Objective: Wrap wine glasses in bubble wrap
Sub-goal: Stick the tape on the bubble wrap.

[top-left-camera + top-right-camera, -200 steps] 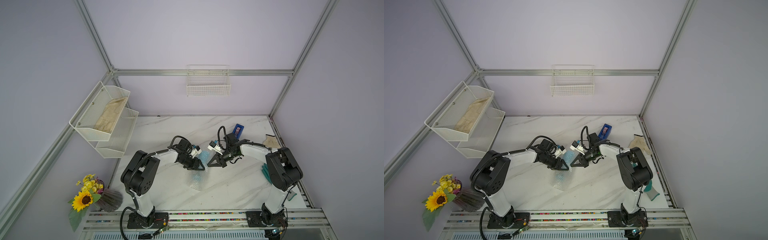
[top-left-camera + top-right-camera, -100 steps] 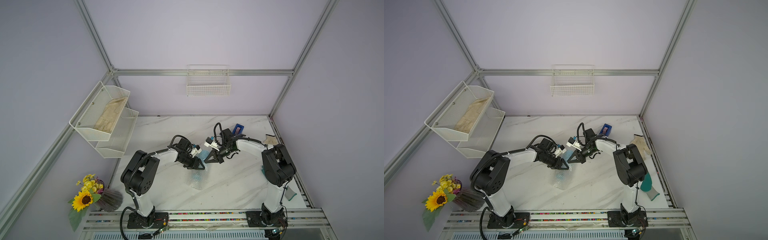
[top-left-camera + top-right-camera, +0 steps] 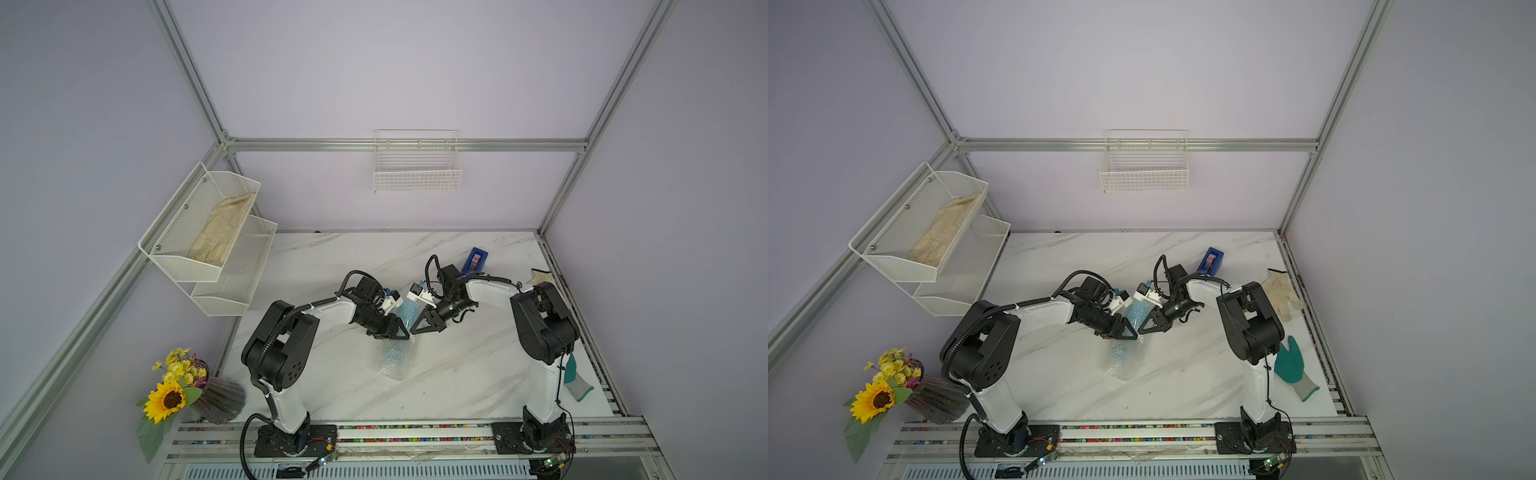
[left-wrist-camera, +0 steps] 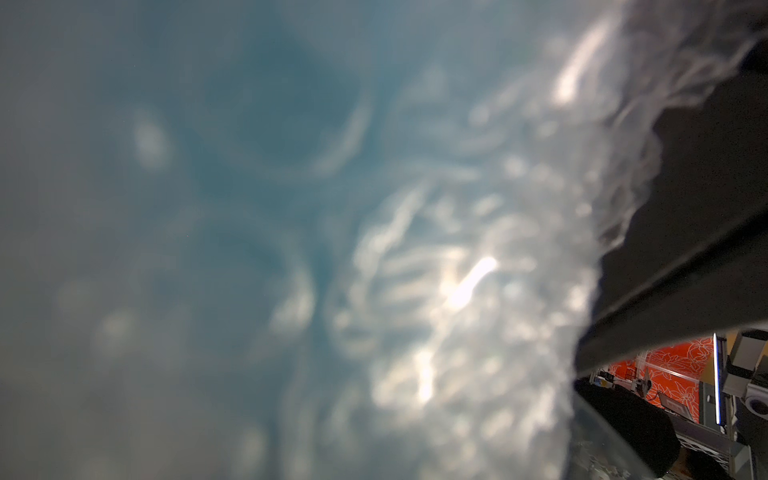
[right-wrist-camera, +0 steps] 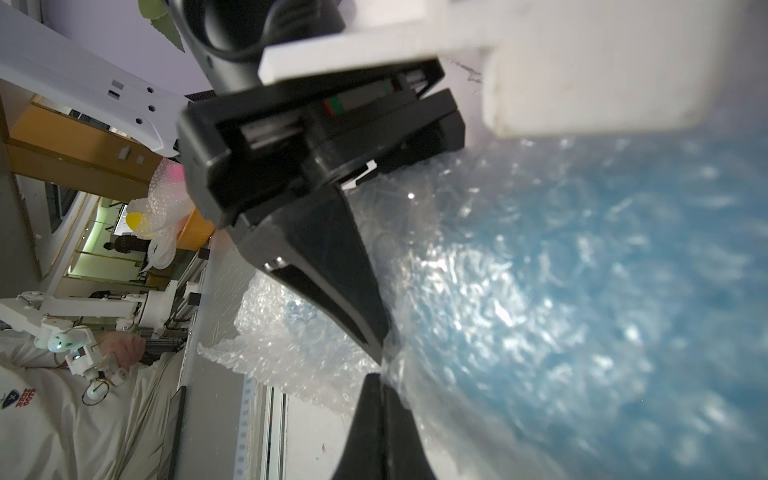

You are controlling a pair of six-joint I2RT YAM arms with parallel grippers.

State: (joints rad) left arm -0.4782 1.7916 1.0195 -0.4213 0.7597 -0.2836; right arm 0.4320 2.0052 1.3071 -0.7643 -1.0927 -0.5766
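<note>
Left claw [image 3: 395, 331], half-open, grips wrapped goblet [image 3: 406, 311]; right claw [image 3: 417, 328] closed.

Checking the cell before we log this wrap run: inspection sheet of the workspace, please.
Surface: white marble-look table.
Job's things: blue goblet inside bubble wrap; the wrap's loose end trails onto the table.
Clutter: tape dispenser, cream glove, teal glove, all on the right side.
Grippers: left claw clamped on the wrapped goblet, far finger hidden; right claw shut, tips at the wrap.
Cables: black cable loops at both wrists, none seen caught on the wrap.
Surroundings: mesh shelf holding a cream cloth; wire basket, nothing seen inside; sunflower vase; person beyond the table.
</note>
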